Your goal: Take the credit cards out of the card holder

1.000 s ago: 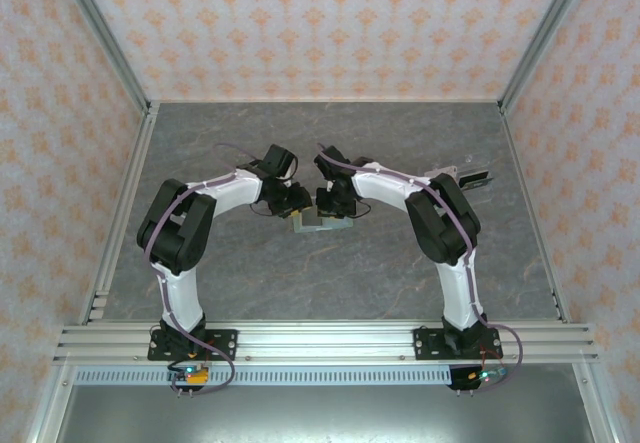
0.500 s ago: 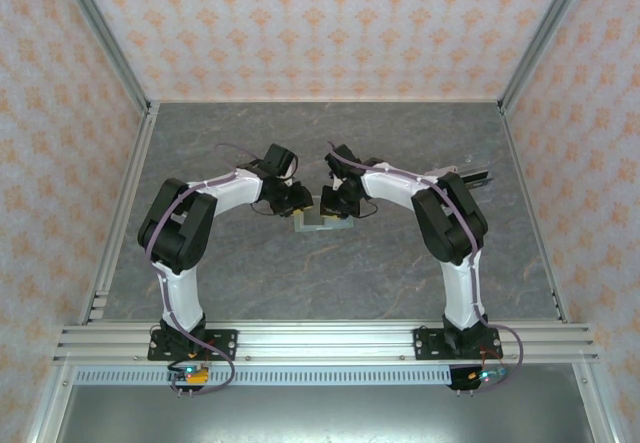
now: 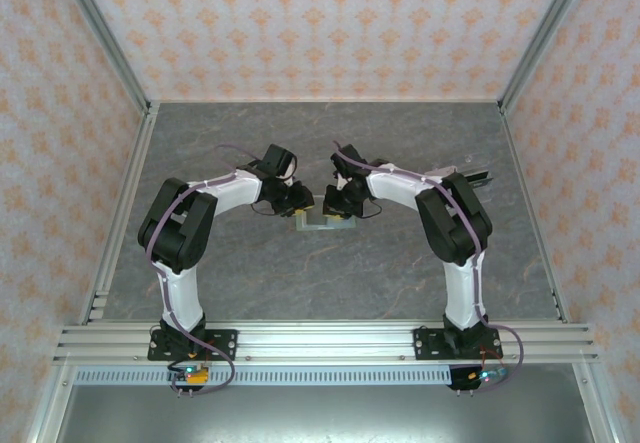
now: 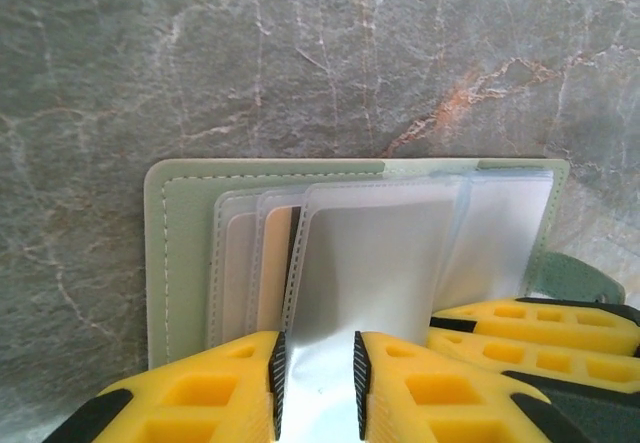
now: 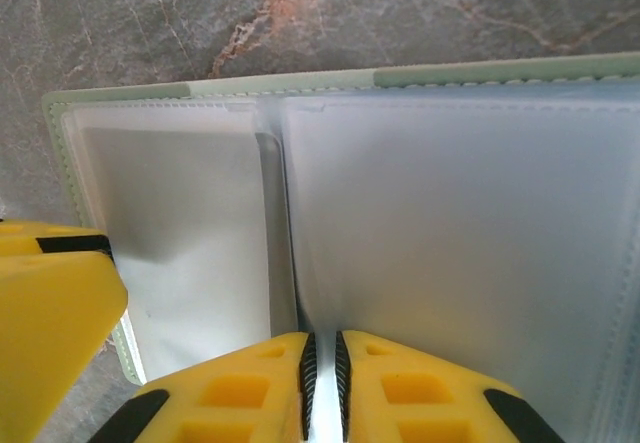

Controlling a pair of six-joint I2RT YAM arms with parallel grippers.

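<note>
Grey marbled surface (image 3: 250,283) carries the card holder (image 4: 185,213), lying open. On its left your left jaws are parted over a clear sleeve (image 4: 370,253). On its right your right jaws pinch a second sleeve (image 5: 420,233), likely to spread the pockets.

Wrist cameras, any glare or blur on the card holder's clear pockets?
Left wrist: soft sheen on the plastic sleeve, no harsh glare, marble table sharp. Right wrist: plastic sleeves milky and low-contrast, card holder stitching crisp.

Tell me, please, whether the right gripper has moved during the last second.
Yes. The right gripper has shifted slightly right, toward the right-hand frame rail, clamped on the card holder.
</note>
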